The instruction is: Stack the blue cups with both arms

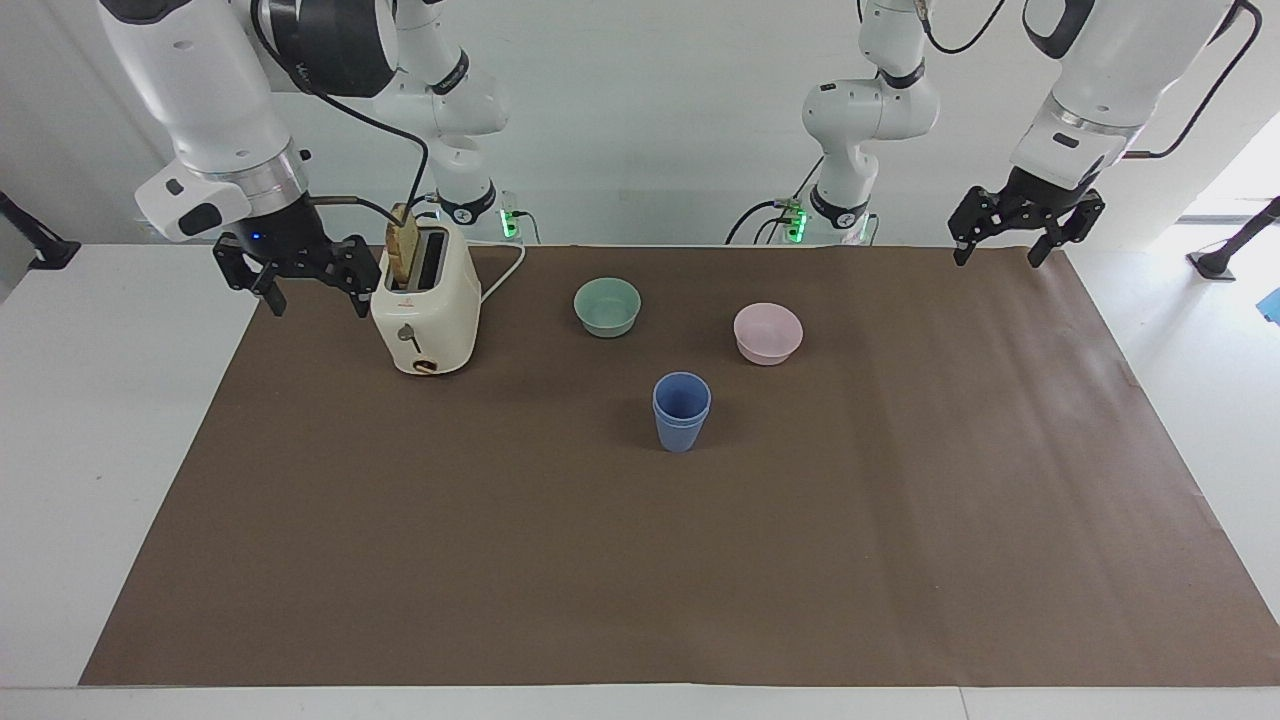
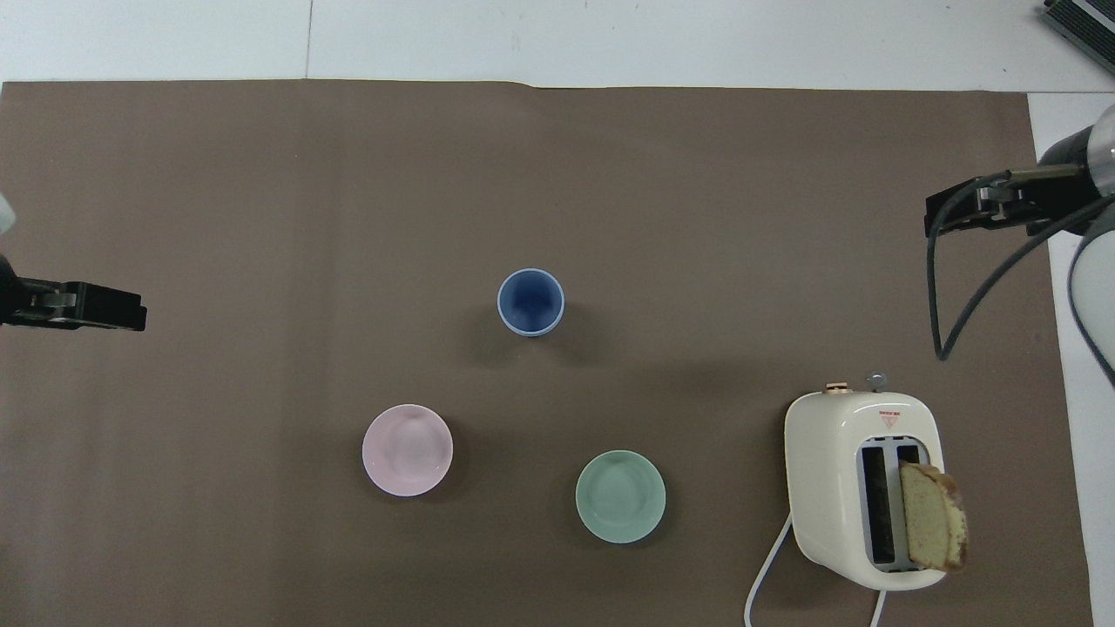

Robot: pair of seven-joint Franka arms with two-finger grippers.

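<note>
The two blue cups (image 1: pixel 681 410) stand nested, one inside the other, upright near the middle of the brown mat; they also show in the overhead view (image 2: pixel 530 301). My right gripper (image 1: pixel 318 300) is open and empty, up in the air over the mat's edge at the right arm's end, beside the toaster; it shows in the overhead view (image 2: pixel 967 205) too. My left gripper (image 1: pixel 997 258) is open and empty, raised over the mat's side at the left arm's end, where that arm waits; it shows in the overhead view (image 2: pixel 87 305).
A cream toaster (image 1: pixel 425 310) with a bread slice in one slot stands toward the right arm's end. A mint-green bowl (image 1: pixel 607 306) and a pink bowl (image 1: pixel 768 332) sit nearer to the robots than the cups. The bases of my two arms stand at the table's robot end.
</note>
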